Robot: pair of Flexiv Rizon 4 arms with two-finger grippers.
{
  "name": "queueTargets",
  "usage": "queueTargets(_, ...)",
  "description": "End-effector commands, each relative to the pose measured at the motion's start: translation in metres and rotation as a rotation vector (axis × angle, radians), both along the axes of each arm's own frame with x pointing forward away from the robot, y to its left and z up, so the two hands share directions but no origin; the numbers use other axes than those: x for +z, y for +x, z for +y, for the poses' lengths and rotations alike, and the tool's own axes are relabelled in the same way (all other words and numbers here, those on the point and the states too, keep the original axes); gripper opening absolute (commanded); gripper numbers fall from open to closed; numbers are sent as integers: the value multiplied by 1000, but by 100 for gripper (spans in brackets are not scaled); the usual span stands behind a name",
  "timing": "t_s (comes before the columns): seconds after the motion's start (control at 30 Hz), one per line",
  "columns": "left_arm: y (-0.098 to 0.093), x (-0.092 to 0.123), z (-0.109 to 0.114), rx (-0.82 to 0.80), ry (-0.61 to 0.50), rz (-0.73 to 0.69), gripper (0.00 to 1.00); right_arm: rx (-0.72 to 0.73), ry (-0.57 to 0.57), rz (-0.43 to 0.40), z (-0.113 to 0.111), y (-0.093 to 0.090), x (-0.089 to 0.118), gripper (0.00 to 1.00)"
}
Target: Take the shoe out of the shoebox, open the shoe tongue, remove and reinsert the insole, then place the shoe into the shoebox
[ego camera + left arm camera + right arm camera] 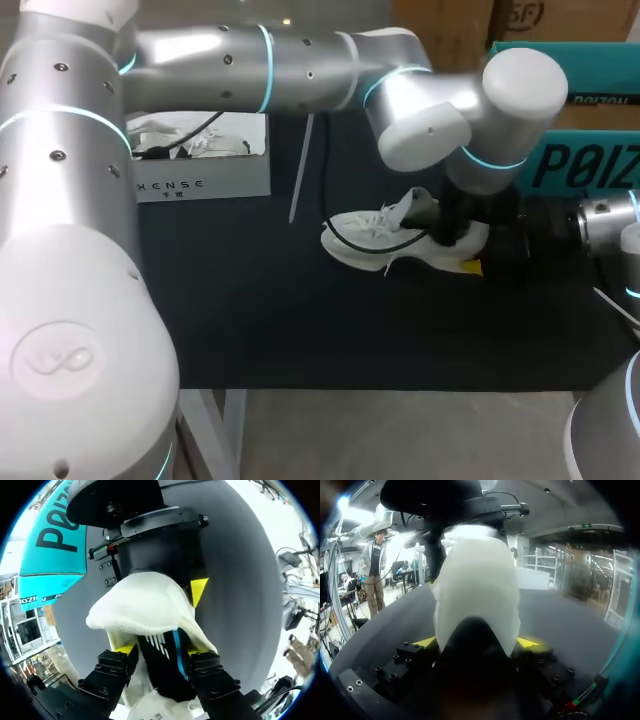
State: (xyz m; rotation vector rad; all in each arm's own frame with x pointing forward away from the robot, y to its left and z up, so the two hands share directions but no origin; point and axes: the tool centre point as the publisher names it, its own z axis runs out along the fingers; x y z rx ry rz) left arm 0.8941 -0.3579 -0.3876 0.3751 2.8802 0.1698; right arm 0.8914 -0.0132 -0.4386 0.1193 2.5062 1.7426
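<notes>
Our right claw (477,642) clamps the heel of the white sneaker (365,232) on the tabletop (300,320), and our left claw (159,650) is closed on the dark insole (162,667) at the opening. We think the right must hold firm while the left guides the insole straight, without folding it.

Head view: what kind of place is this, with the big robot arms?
Probably a robot practice lab. A silver left arm and right arm meet at a white sneaker on a black table, and an open shoebox stands nearby.
</notes>
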Motion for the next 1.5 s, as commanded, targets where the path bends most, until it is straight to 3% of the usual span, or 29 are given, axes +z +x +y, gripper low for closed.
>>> queueTargets(0.03,2,-9,-6,-6,1,-7,0,0,-2,3,3,2,-7,0)
queueTargets(1.03,-20,64,10,-7,-78,-104,0,0,-2,3,3,2,-7,0)
queueTargets(1.33,-27,89,-4,-45,-162,-122,0,0,-2,3,3,2,-7,0)
queueTargets(1.5,-29,86,-4,-42,-164,-108,0,0,-2,3,3,2,-7,0)
